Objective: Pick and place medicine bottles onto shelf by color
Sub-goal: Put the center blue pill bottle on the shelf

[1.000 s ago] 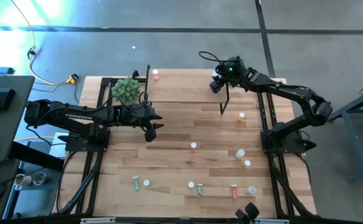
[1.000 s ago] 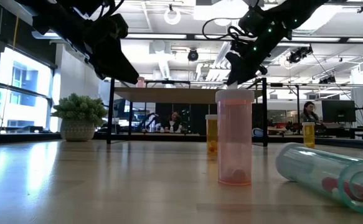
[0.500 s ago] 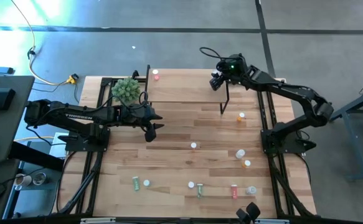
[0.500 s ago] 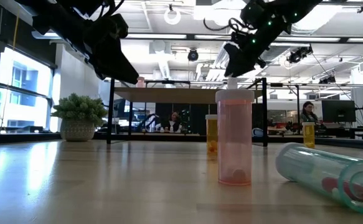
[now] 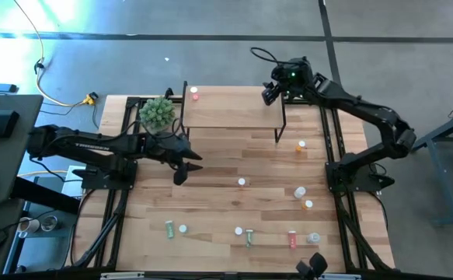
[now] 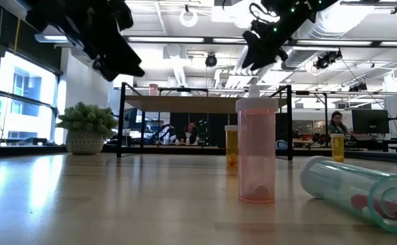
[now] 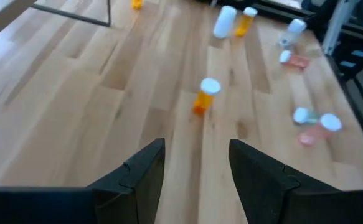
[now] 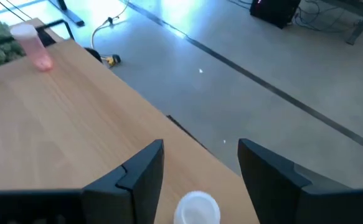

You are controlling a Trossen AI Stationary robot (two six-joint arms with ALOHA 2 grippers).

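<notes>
Nearest the low camera: a pink bottle (image 6: 256,151) stands upright on the table (image 5: 210,155), a clear one (image 6: 358,186) lies on its side just beside it, and two orange ones (image 6: 231,147) stand farther back.
Bottles: the rest lie scattered over the table's near and right parts, green (image 5: 169,229), red (image 5: 292,239), orange (image 5: 308,204) and white-capped ones, all apart from each other.
Handling: they look like light, stiff plastic with smooth round walls, so likely to slip or roll; a toppled one would probably roll away at a nudge.
Grip: best across the body just under the cap, fingers square to the axis.
Left gripper (image 5: 181,173): over mid-table, fingers apart and empty, an orange bottle (image 7: 204,96) ahead of it.
Surface: slatted pale wood, flat and bare between the bottles.
Shelf (image 5: 234,109): at the far edge; one pink bottle (image 8: 37,46) stands at its left end.
Right gripper (image 8: 198,186): above the shelf's right end, fingers wide, a white cap (image 8: 197,206) below them, not held.
Plant (image 5: 157,113): just left of the shelf.
Room: grey floor, a yellow cable (image 5: 63,99), and seated people (image 6: 337,123) far behind in the low view.
</notes>
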